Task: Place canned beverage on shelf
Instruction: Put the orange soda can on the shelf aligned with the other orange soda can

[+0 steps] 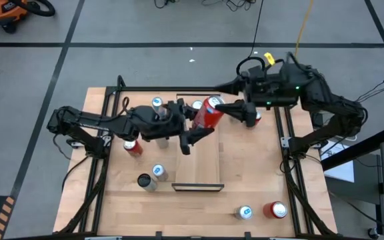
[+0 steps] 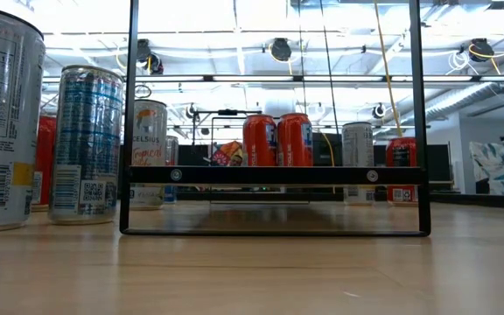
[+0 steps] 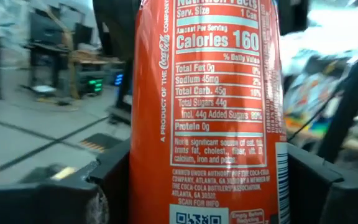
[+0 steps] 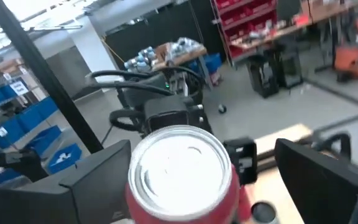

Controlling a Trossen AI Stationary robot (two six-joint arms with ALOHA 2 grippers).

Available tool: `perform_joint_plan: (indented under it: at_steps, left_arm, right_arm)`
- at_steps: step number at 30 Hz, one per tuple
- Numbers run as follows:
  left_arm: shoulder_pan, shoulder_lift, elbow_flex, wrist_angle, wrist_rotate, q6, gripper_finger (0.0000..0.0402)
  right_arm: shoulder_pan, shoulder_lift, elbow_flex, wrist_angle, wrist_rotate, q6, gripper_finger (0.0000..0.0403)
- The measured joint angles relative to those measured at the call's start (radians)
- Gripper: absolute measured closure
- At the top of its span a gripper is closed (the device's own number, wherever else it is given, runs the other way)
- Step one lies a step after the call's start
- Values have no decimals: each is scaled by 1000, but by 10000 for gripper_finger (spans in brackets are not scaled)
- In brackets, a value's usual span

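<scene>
Left end effector [image 1: 193,137]: clamped on the sides of a red can [image 1: 207,113], held tilted above the far end of the shelf [image 1: 199,163]. Right end effector [image 1: 235,110]: fingers at the same can's far end; open, not gripping it. Shelf: lying mid-bench [image 1: 252,180], with cans on its far end. Other cans [image 1: 151,177]: standing around it.

Several cans [image 1: 152,177] stand left of the shelf [image 1: 199,163].

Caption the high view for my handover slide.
Both grippers, left and right, meet at a tilted red can above the shelf.
</scene>
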Motion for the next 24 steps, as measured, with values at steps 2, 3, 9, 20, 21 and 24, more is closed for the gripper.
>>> perform_joint_plan:
  at_steps: [2,3,9,20,21,24]
  left_arm:
    - [14,0,0,27,49,-42,116]
    - [20,0,0,35,64,-61,116]
    - [42,0,0,94,93,-114,116]
    - [46,0,0,212,138,-118,116]
    - [46,0,0,212,138,-118,116]
    - [46,0,0,211,138,-118,116]
  right_arm:
    - [0,-11,0,7,0,-36,30]
    - [0,-17,0,5,0,-49,30]
    - [0,-23,0,0,-14,-46,30]
    - [-4,29,0,109,-83,-27,30]
    - [-7,37,0,131,-96,-24,30]
    - [-12,61,0,178,-109,-6,30]
